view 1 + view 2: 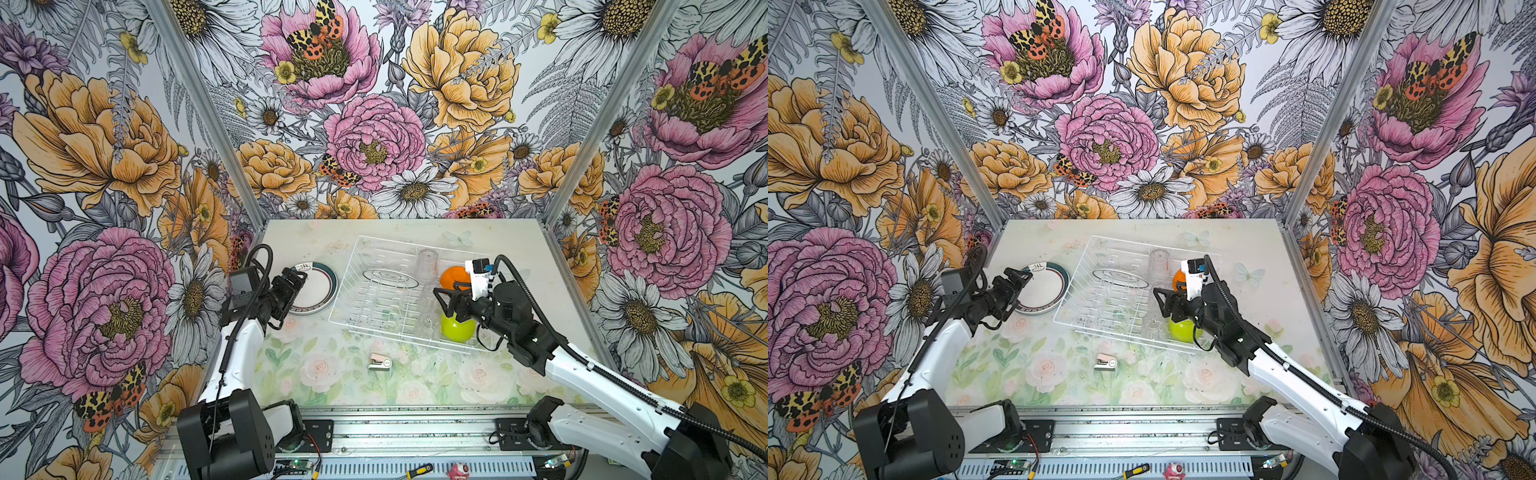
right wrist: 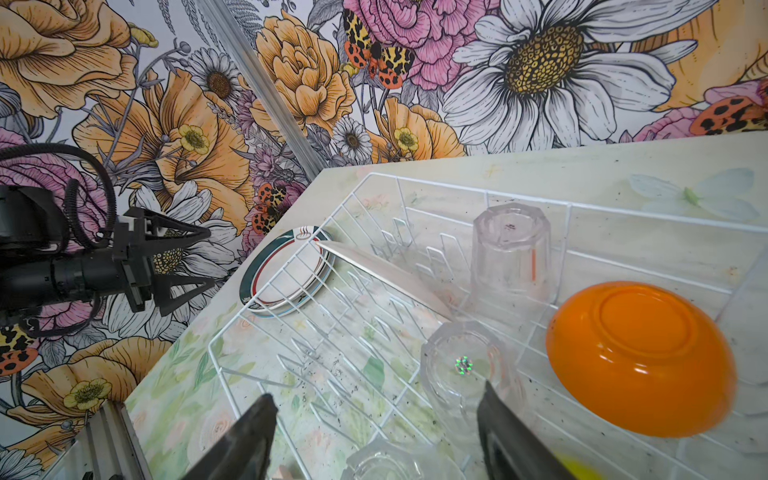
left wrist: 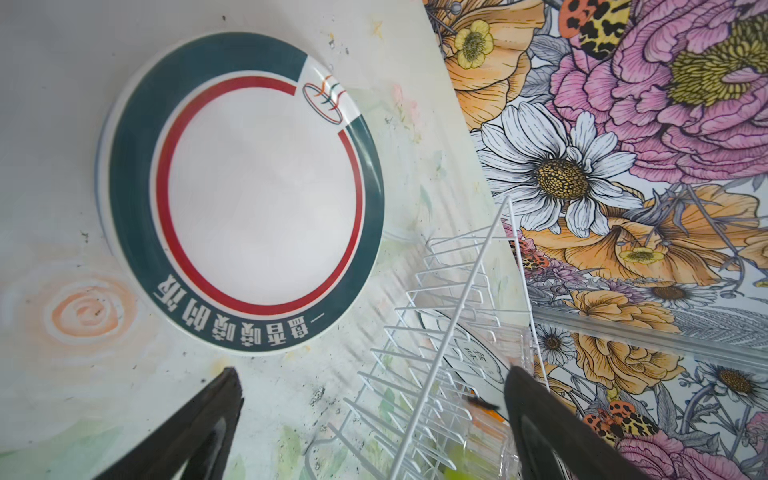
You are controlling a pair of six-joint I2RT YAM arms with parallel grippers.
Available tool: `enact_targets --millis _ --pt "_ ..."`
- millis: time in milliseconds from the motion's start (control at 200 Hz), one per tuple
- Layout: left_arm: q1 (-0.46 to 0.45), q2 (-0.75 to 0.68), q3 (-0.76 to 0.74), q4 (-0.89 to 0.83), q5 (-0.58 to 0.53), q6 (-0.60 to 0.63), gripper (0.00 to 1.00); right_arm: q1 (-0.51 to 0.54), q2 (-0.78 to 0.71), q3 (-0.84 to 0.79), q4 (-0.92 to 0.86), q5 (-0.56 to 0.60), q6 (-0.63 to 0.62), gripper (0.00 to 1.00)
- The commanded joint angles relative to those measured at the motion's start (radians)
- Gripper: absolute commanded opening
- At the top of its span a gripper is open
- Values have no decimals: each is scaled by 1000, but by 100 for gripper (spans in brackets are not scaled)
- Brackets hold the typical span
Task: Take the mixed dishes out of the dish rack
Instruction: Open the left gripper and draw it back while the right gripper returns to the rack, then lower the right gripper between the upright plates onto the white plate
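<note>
Now, with my left gripper (image 3: 372,371) and right gripper (image 2: 378,392) both open and empty, I'd pinch that slick, probably light tumbler (image 2: 465,365) across its walls.

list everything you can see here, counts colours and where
dish rack: one, white wire, mid-table
plate stack: at least two, teal-rimmed on top, on table left of rack
tilted plate: one, white, in rack
tumblers: three, clear, in rack
orange bowl: one, upside down in rack
lime-green bowl: one, rack's near right corner
stapler-like object: one, pink-white, table before rack
screwdriver: one, yellow-black, front rail
left gripper: fingers apart, empty, beside plate stack
right gripper: fingers apart, empty, above tumblers
</note>
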Motion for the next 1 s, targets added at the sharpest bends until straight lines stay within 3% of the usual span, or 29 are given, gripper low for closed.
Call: enact_targets --millis 0,190,390,495,681,786,996 --pt "-70 -61 17 55 -46 -13 99 -9 47 57 -2 -27 25 77" --pt "-180 -216 -74 160 -158 -18 99 -9 141 140 -18 -87 56 76" --pt "-188 -358 -209 290 -149 -32 99 -7 209 220 -17 -135 80 75" --pt "-189 -376 -249 335 -109 0 99 -7 260 267 -27 -115 57 75" --pt "-214 -330 -363 620 -8 -95 99 20 339 345 -73 -37 -78 75" --pt "-229 -298 -363 655 56 -105 99 34 389 387 -115 -10 -155 75" --pt "-265 -354 -460 738 -30 -121 99 45 467 472 -159 -20 -202 77"
